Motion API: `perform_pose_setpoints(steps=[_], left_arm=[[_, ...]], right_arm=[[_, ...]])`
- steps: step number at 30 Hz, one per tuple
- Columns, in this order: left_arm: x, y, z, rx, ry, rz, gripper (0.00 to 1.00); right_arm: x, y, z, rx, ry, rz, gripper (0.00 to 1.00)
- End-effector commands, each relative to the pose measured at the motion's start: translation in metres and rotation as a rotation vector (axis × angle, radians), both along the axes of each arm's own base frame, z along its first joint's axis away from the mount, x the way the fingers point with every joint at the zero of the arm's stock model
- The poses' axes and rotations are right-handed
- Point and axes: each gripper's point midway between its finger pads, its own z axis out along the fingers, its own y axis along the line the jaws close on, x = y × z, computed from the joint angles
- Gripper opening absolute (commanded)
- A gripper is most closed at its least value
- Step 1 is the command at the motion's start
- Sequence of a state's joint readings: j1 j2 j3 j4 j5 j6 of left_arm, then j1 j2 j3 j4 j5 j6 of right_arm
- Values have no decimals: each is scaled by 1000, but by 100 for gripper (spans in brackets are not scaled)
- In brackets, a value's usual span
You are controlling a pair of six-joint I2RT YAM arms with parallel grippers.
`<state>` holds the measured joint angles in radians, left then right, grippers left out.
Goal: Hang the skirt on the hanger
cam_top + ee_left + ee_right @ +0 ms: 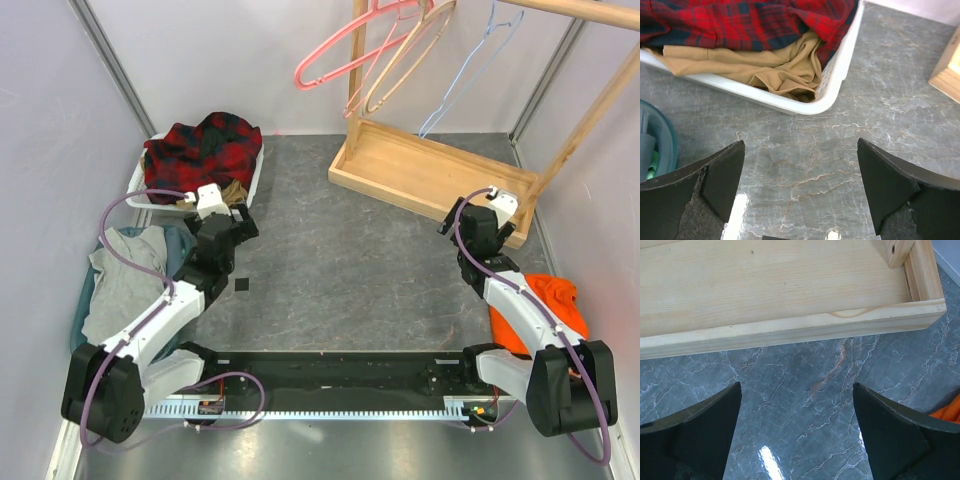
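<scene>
- skirt [785, 70] is bunched in the white basket [840, 80], mostly under the plaid shirt [740, 20], only its front edge grabbable
- left gripper [800, 167] sits right in front of the basket, jaws wide, empty, likely aiming there
- right gripper [797, 410] well right of the basket, also spread, empty
- pink hanger [350, 68] hangs up-right of the basket

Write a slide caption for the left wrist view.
Open left gripper faces white plastic basket holding tan-brown cloth skirt under red-black plaid shirt.
</scene>
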<state>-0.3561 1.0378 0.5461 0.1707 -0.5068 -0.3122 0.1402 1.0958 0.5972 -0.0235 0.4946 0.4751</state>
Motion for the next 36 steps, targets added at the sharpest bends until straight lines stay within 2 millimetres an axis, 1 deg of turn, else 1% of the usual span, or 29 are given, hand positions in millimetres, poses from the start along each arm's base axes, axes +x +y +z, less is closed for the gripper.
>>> perform_pose_setpoints(steps=[1, 2, 3, 4, 5, 6, 7, 8, 9, 11, 12, 13, 14, 16, 17, 18, 19, 20, 21, 22, 24, 25, 26, 27, 28, 29, 30, 32, 36], left_arm=[[15, -6, 26, -75, 7, 52, 100], [20, -9, 19, -63, 43, 42, 100], [28, -12, 34, -67, 26, 40, 100], [33, -8, 39, -60, 19, 74, 100], [38, -8, 28, -36, 65, 82, 99], [47, -10, 43, -37, 44, 79, 99], [53, -12, 44, -10, 55, 56, 99], [58, -13, 36, 15, 96, 47, 100], [67, -13, 49, 15, 85, 51, 100], [78, 9, 54, -2, 106, 126, 99], [82, 19, 50, -58, 150, 189, 99], [86, 43, 50, -109, 169, 251, 99], [93, 51, 57, -154, 169, 269, 99], [100, 66, 52, -226, 186, 294, 98], [104, 70, 58, -239, 170, 303, 98], [110, 72, 61, -241, 154, 299, 98], [116, 75, 54, -241, 172, 290, 98], [124, 75, 60, -245, 161, 278, 98], [129, 75, 57, -241, 171, 265, 98], [137, 76, 45, -250, 198, 258, 98], [149, 77, 42, -262, 199, 248, 98], [159, 73, 31, -268, 214, 231, 98], [166, 88, 33, -280, 196, 256, 98], [172, 94, 33, -289, 183, 260, 98], [181, 96, 21, -294, 190, 258, 98], [190, 101, 28, -297, 167, 262, 98], [195, 107, 25, -296, 166, 270, 97], [211, 114, 29, -273, 132, 263, 96], [234, 117, 39, -205, 63, 207, 96]], right_arm=[[5, 0, 25, 2, -74, -1, 98], [6, 0, 28, -1, -80, 0, 98], [7, 1, 29, -2, -80, 5, 98], [8, 2, 30, -1, -81, 10, 98], [11, 3, 34, -3, -86, 18, 98], [13, 5, 35, 0, -83, 33, 98], [14, 7, 36, 1, -80, 43, 98], [15, 8, 38, 3, -83, 53, 98], [16, 12, 37, 12, -80, 74, 98], [19, 18, 39, 22, -85, 104, 98], [20, 21, 38, 31, -80, 119, 98], [22, 28, 38, 47, -79, 154, 98], [23, 31, 38, 54, -79, 171, 98], [22, 39, 32, 75, -63, 213, 98], [26, 43, 36, 85, -90, 230, 98], [27, 46, 35, 93, -92, 243, 98], [26, 54, 30, 116, -87, 281, 98], [28, 57, 31, 126, -102, 298, 98], [28, 60, 29, 134, -102, 311, 98], [27, 64, 25, 146, -96, 329, 98], [29, 69, 22, 169, -98, 342, 98], [29, 70, 21, 173, -98, 346, 98], [29, 73, 18, 182, -88, 358, 98], [29, 74, 17, 185, -86, 362, 98], [30, 75, 16, 189, -85, 367, 98], [29, 77, 15, 196, -81, 375, 98], [29, 78, 14, 202, -77, 375, 98], [29, 81, 13, 212, -76, 389, 98], [29, 88, 9, 240, -70, 414, 98]])
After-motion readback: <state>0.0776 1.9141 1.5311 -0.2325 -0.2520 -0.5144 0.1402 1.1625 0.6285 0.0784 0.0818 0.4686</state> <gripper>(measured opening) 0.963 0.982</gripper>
